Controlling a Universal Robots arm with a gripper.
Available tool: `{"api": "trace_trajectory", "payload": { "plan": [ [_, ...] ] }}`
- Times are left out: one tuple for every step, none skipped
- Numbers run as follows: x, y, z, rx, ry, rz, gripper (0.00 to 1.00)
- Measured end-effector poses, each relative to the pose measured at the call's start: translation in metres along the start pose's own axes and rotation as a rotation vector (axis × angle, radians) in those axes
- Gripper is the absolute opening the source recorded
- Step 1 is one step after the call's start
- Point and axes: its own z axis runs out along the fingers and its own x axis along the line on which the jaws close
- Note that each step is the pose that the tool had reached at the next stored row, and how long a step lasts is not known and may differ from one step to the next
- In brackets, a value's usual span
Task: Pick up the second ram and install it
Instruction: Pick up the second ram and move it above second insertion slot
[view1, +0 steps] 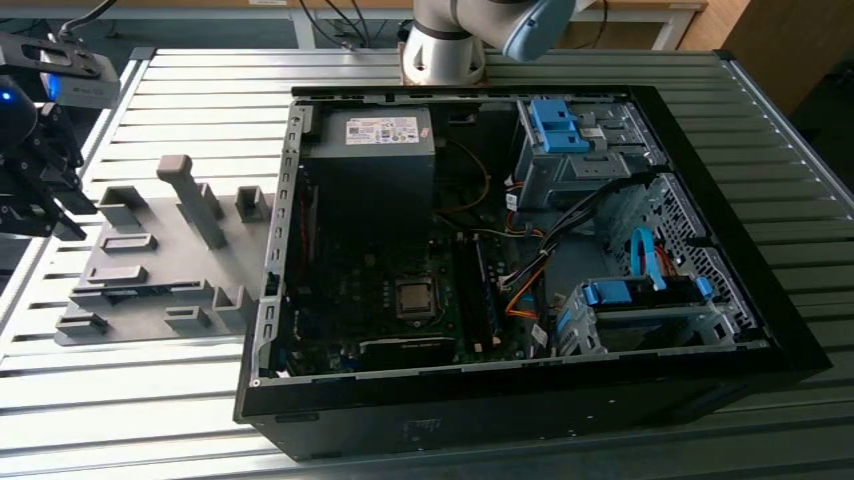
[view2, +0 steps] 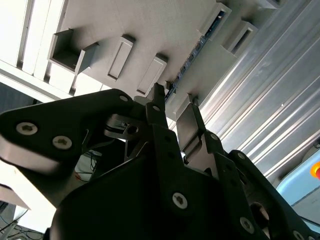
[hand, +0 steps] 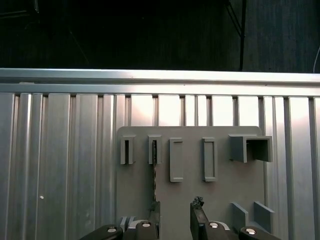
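Ram (hand: 154, 172) – a thin blue-green strip seen edge-on – stands on its long edge in the grey fixture plate (hand: 220, 200), one end slotted into a small grey block (hand: 154, 150). In the second wrist view the ram (view2: 197, 50) runs as a narrow line across the plate (view2: 165, 25) between raised blocks, its near end coming in beside one fingertip.

The gripper (hand: 176, 205) hangs over that near end with its two dark fingers (hand: 199, 220) spread apart and nothing held. The ram lines up with one finger rather than with the middle of the gap, and whether they touch cannot be told. In the second wrist view the gripper (view2: 176, 95) shows the same gap.

In the exterior view the plate (view1: 167, 215) lies on the slatted metal table (view1: 200, 80) on the exterior view's left of the open case (view1: 507, 420) – with the gripper (view1: 40, 215) at the plate's outer side, away from the case. Inside the case the motherboard's socket (view1: 416, 298) faces up. The arm's base (view1: 454, 40) stands beyond the case.
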Motion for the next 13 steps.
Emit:
{"api": "trace_trajectory", "payload": {
  "plan": [
    [0.0, 0.0, 0.0, 0.0, 0.0, 0.0, 0.37],
    [0.0, 0.0, 0.0001, 0.0, 0.0, 0.0, 0.37],
    [0.0, 0.0, 0.0004, 0.0002, -0.0001, 0.0, 0.37],
    [0.0, -0.0001, 0.0008, 0.0004, -0.0003, 0.0, 0.37],
    [0.0001, -0.0001, 0.0015, 0.0007, -0.0003, 0.0, 0.37],
    [0.0002, -0.0001, 0.0022, 0.0006, -0.0001, 0.0, 0.37],
    [0.0002, -0.0002, 0.0034, 0.0006, -0.0001, 0.0, 0.37],
    [0.0003, -0.0002, 0.0051, 0.0006, -0.0001, 0.0, 0.37],
    [0.0004, -0.0003, 0.007, 0.0007, -0.0001, 0.0, 0.37],
    [0.0006, -0.0004, 0.0088, 0.0006, -0.0001, 0.0, 0.37],
    [0.0007, -0.0004, 0.0105, 0.0006, -0.0001, 0.0, 0.37],
    [0.0008, -0.0005, 0.0123, 0.0006, 0.0, 0.0, 0.37],
    [0.001, -0.0005, 0.0141, 0.0006, 0.0, 0.0, 0.37]
  ]
}}
